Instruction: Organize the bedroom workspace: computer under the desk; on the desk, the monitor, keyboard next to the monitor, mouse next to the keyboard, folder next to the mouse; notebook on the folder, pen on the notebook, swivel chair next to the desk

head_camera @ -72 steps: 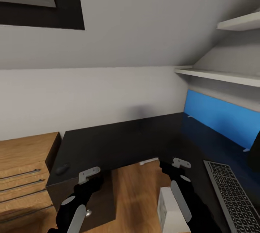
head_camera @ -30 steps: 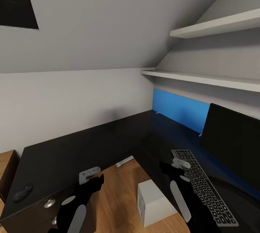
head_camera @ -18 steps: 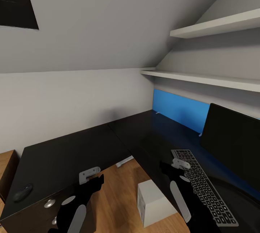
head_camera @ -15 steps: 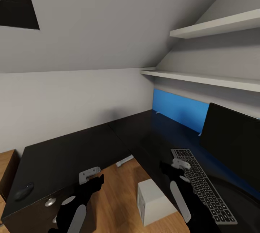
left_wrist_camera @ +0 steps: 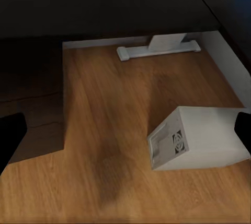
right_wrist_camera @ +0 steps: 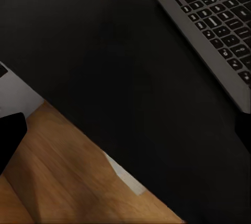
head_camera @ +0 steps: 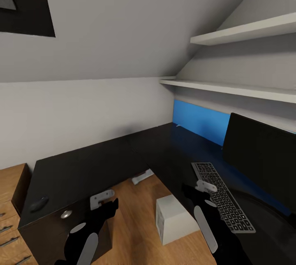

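Drawers: black, under the left wing of the desk point(head_camera: 102, 162), one silver knob point(head_camera: 65, 214) showing; shut (contents not visible).
Dresser: light wood dresser point(head_camera: 12, 207) just beside the desk's left end.
Worktop: black, L-shaped, blue back panel point(head_camera: 199, 122) along the right wing.
Monitor: the monitor point(head_camera: 261, 160) stands on the right wing before the panel.
Keyboard: the keyboard point(head_camera: 221, 196) lies flat just in front of the monitor.
Mouse: the mouse point(head_camera: 38, 204) sits alone near the left end, well apart from the keyboard.
Computer: the computer point(head_camera: 174, 219) stands on the wood floor point(left_wrist_camera: 120, 104) in the desk's inner corner, vent side showing at the left wrist.
Room: pale walls, sloped ceiling, two white shelves point(head_camera: 230, 88) above the desk.
Left gripper point(head_camera: 102, 200): over the floor, jaws wide apart, holding nothing.
Right gripper point(head_camera: 204, 186): over the desk edge by the keyboard, jaws wide apart, holding nothing.
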`<state>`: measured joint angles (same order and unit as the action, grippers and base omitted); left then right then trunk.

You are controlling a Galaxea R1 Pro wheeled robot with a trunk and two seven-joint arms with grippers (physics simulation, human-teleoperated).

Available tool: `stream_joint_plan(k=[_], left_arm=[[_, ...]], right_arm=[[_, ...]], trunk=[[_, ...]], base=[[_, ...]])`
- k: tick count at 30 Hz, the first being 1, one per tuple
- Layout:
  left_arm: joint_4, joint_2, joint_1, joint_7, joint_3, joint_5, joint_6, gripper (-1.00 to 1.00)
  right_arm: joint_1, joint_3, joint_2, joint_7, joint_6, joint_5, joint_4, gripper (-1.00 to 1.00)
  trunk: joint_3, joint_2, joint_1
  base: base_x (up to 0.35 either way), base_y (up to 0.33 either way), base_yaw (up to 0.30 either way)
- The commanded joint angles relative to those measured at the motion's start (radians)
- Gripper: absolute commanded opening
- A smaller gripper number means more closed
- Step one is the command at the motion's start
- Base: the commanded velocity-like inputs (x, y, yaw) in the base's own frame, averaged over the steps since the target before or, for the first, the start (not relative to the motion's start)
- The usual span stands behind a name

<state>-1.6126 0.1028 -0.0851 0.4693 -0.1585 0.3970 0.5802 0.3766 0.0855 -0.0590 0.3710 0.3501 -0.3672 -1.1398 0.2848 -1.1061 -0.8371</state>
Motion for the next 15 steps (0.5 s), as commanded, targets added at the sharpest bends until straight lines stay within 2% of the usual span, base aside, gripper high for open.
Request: stream_joint_plan(k=[1,8,15], left_arm=[[-0.001,0.000,-0.001,0.009,-0.001,0.011,0.005,1.00],[-0.001,0.000,-0.001,0.009,-0.001,0.011,0.007,1.00],[-0.001,0.000,-0.001,0.009,-0.001,0.011,0.007,1.00]], right_arm=[[0.001,0.002,0.000,0.009,0.003,-0.009,-0.001,1.00],[0.001,0.002,-0.001,0.009,0.003,-0.009,-0.001,1.00],[0.001,0.002,0.000,0.009,0.003,-0.010,-0.001,1.00]], trunk=[[0.001,-0.001,0.000],[0.001,-0.001,0.000],[0.001,-0.001,0.000]], base=[[-0.006,0.000,0.000],[-0.002,0.000,-0.023],[0.000,0.000,-0.241]])
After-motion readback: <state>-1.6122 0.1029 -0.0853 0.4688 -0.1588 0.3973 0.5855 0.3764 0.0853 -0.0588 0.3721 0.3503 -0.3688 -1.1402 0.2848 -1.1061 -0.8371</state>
